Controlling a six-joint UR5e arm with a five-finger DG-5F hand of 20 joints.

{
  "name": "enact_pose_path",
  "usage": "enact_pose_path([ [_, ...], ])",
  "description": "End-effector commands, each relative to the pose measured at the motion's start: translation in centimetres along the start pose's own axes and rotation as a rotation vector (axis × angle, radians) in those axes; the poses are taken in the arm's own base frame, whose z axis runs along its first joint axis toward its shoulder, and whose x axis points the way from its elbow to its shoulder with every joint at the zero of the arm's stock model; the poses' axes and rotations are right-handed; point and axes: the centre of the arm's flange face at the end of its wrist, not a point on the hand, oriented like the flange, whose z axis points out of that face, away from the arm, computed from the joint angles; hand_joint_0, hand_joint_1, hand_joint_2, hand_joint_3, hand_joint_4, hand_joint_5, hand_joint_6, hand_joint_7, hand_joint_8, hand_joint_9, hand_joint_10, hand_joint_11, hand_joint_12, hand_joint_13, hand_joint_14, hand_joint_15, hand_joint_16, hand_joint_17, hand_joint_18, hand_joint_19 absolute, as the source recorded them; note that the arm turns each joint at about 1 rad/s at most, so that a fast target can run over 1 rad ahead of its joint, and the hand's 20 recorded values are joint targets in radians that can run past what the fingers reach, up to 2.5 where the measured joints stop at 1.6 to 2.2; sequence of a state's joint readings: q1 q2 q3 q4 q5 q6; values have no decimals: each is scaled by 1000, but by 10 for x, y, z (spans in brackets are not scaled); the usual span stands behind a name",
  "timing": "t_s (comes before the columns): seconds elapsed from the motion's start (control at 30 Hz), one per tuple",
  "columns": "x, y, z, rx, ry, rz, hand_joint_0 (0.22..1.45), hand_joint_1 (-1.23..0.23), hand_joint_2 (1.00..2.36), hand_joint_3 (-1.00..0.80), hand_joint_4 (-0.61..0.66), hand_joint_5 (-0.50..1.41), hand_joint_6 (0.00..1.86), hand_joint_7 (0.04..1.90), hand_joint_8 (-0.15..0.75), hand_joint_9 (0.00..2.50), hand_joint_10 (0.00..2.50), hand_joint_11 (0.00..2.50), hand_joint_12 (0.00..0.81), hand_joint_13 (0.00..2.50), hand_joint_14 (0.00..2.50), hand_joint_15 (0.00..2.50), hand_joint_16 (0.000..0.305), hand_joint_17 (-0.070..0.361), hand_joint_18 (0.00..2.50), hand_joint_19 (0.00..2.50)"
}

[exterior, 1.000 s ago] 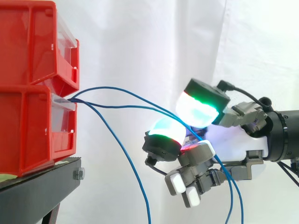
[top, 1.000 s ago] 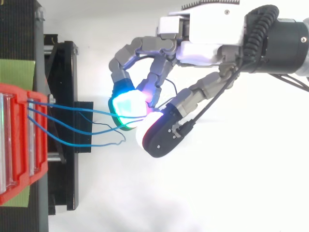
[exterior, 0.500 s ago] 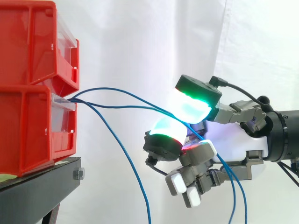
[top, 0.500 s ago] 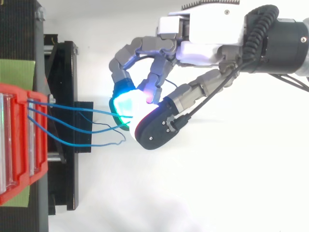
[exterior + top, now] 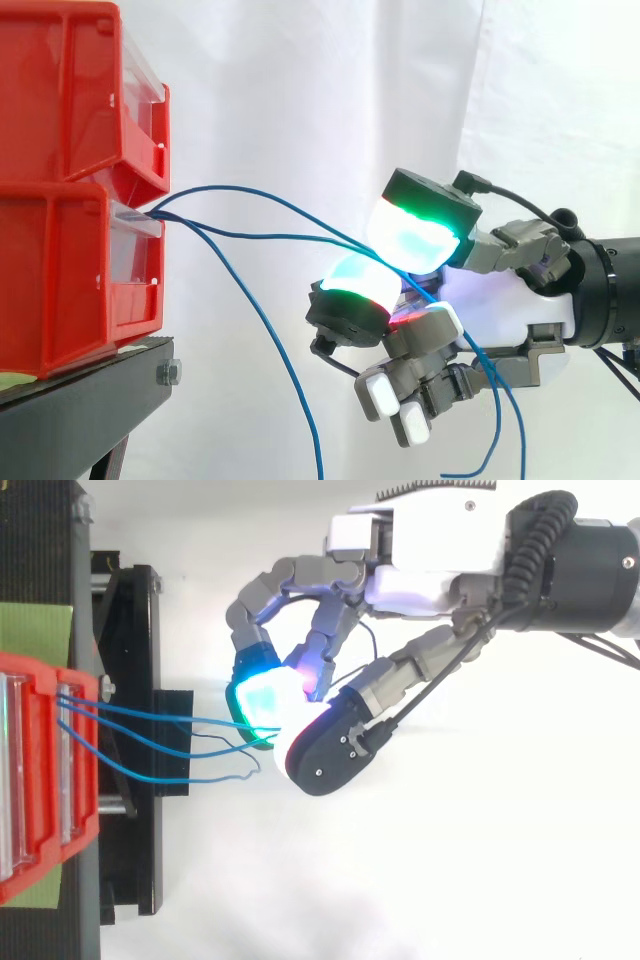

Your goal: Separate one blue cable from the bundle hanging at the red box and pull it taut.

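Right now the hand [image 5: 505,300] reaches in from the right, its fingers curled toward the bins. Two glowing green-cyan pads [image 5: 415,235] press close together, one above the other, and the blue cables [image 5: 270,236] run between them, so the hand is pinched shut on cable. It looks as if two strands pass through the pinch, though the pads hide the exact spot. Both strands leave the front of the lower red bin [image 5: 60,280]. One arcs up and over toward the hand, and the other runs nearly level beneath it. Neither is drawn straight. Past the pads, the strands drop behind the hand toward the bottom edge.

A third strand, the hanging cable [image 5: 283,355], leaves the same bin front and falls in a long slope, well clear of the hand.

From above, the hand [image 5: 430,580] comes in from the right edge, and the strands fan from the bin toward its pads. The lower bin sits under a second red bin [image 5: 70,90]. Both rest on a black stand [image 5: 90,395] before the white curtain [image 5: 300,100].
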State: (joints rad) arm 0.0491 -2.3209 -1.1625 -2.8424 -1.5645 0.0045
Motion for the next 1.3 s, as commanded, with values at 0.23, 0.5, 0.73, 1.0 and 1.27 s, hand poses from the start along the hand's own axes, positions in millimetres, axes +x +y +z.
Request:
enact_pose_path([
  [0.23, 0, 0, 0, 2, 0, 0, 754, -971, 1000, -500, 114, -173, 881, 1309, 370, 1144, 26, 1082, 390, 881, 21, 558, 52, 116, 882, 546],
  [0.5, 0, 0, 0, 2, 0, 0, 719, -1015, 1000, -500, 131, -163, 881, 1318, 377, 1150, 27, 1089, 394, 876, 21, 559, 52, 117, 874, 557],
  [0.73, 0, 0, 0, 2, -1, 0, 597, -971, 1000, -500, 152, -154, 879, 1304, 384, 1185, 27, 1101, 398, 884, 22, 572, 53, 118, 879, 574],
  [1.0, 0, 0, 0, 2, 0, 0, 534, -842, 1000, -500, 167, -154, 857, 1256, 391, 1189, 26, 1087, 412, 892, 22, 561, 55, 125, 895, 574],
  [1.27, 0, 1, 0, 0, 0, 0, 638, -799, 1000, -500, 133, -155, 843, 1282, 381, 1184, 26, 1073, 401, 882, 22, 573, 53, 119, 870, 588],
])
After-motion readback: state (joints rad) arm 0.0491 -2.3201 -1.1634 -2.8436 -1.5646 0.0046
